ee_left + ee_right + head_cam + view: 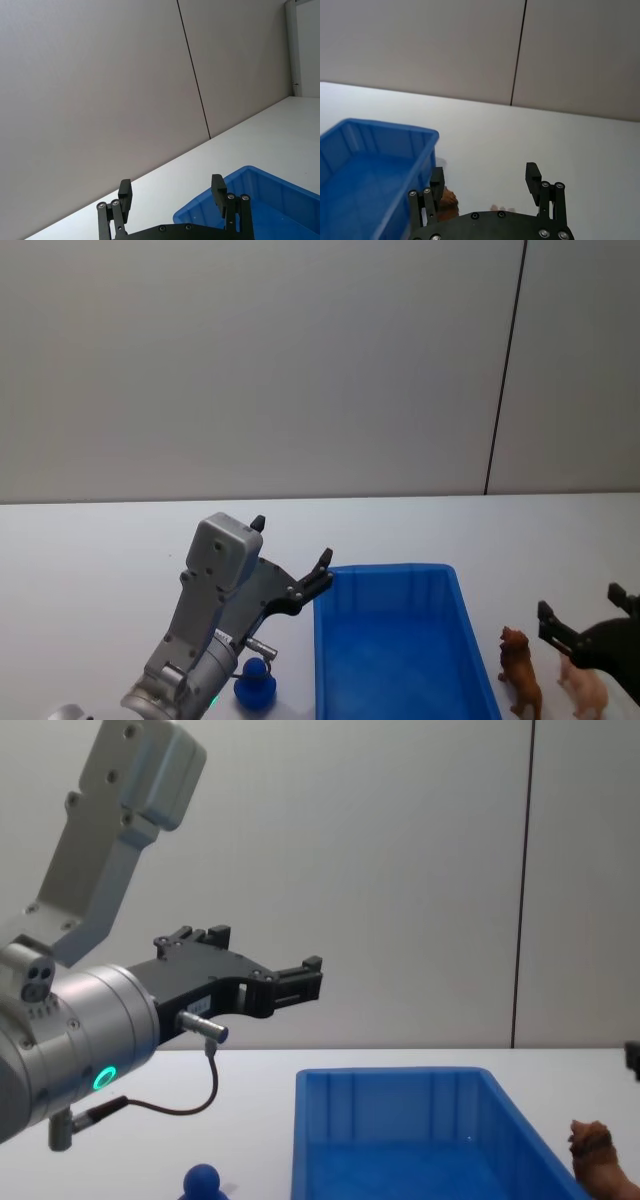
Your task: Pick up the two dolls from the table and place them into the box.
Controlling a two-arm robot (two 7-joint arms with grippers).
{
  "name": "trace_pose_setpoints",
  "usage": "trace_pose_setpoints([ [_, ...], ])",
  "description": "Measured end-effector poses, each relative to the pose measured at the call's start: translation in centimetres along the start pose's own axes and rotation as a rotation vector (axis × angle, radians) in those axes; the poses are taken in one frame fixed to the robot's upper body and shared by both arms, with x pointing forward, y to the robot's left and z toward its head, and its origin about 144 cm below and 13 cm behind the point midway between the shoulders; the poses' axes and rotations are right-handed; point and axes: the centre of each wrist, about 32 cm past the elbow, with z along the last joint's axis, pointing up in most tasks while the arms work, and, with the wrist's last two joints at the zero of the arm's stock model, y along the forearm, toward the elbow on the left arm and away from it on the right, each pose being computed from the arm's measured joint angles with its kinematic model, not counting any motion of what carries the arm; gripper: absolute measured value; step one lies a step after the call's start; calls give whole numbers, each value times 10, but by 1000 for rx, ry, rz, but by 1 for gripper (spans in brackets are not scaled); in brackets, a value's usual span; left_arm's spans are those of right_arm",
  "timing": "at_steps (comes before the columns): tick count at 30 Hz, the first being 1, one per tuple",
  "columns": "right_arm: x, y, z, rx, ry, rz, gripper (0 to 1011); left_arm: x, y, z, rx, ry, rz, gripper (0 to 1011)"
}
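The blue box (390, 568) stands on the white table (100, 540) in front of me. A small blue doll (257, 685) with a round head stands to its left, under my left arm. My left gripper (291, 542) is open and held up in the air beside the box's far left corner (250, 172). The brown doll (520, 670) stands just right of the box, and shows by the box wall (390, 1075) as the brown doll (595, 1150). My right gripper (582, 605) is open, low over the table just right of the brown doll (449, 200).
A pale pinkish-tan animal figure (583, 688) stands right of the brown doll, beneath my right gripper. A grey wall with a dark vertical seam (505, 370) rises behind the table. White tabletop stretches bare behind the box and to the far left.
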Motion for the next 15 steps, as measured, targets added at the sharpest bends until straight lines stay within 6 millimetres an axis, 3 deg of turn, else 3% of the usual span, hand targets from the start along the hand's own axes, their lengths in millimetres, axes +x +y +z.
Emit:
trace_pose_setpoints([
  [15, 10, -1, -21, -136, -3, -46, 1001, 0, 0, 0, 0, 0, 0, 1001],
])
